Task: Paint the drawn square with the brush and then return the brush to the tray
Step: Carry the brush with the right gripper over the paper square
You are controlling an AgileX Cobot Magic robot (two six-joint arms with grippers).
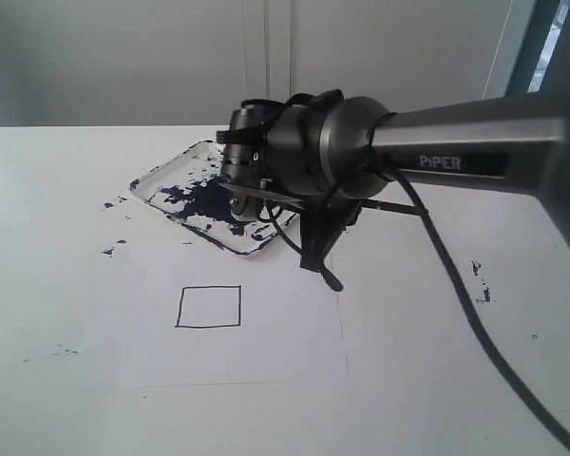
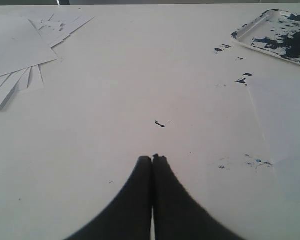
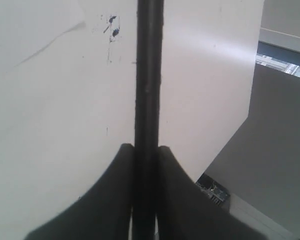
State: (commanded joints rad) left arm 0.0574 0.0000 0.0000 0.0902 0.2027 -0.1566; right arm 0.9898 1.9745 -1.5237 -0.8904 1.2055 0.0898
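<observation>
Black thin brush [image 3: 149,75] in rt pincer [image 3: 146,148]

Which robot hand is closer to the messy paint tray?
The right one. The right gripper, clamping the brush, hangs close by the tray. The left gripper sits far off across the table from it.

soft, even daylight across the exterior view, brightest by the window [image 1: 551,38] at the upper right of the frame. only a faint shadow under the arm [image 1: 437,142] on the table [image 1: 57,190]; arm close and slightly soft, square [image 1: 209,306] crisp at lower centre. dimmer, grey and flat in the left wrist view, left fingers [image 2: 135,200] dark and blurred. washed-out white in the right wrist view, pale glare band beside the brush [image 3: 149,75]; brush and right fingers [image 3: 110,200] out of focus.
</observation>
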